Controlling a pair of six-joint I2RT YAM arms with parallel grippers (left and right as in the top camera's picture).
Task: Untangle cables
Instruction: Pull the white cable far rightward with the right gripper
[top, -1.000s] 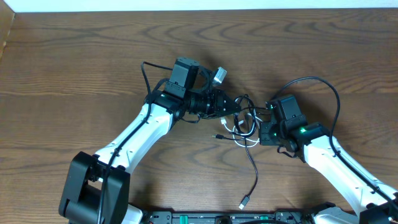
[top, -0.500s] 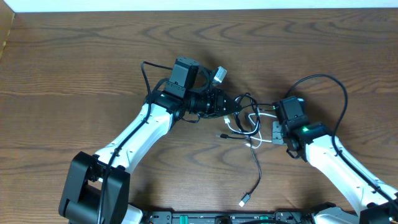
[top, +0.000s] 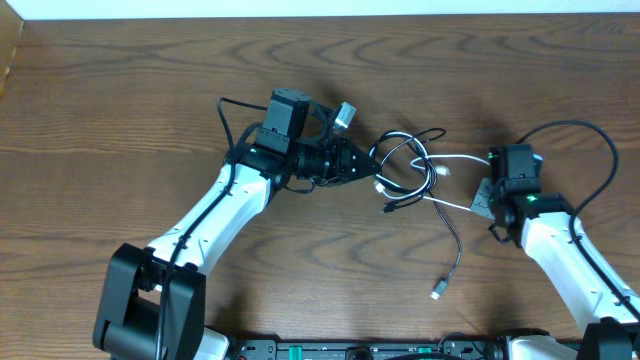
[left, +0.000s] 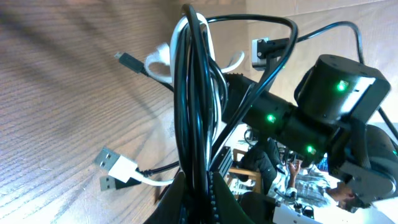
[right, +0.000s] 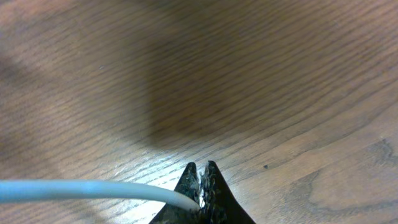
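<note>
Separation step in hand. Black cable (left: 189, 93) loops, mid-tabletop (top: 120, 100), are clenched in the left jaws. White cable (right: 93, 190) is grasped by the right jaws and stretched rightward. Next, as judged: a steady rightward draw is called for, to slip white loops free.

Soft, even light falls on the brown wood-grain table (top: 120, 90). Just ahead of the right gripper's (right: 201, 168) jaws lies a broad dark shadow; the thin white cable (right: 81, 190) running out from between them is blurred (too near the lens).
</note>
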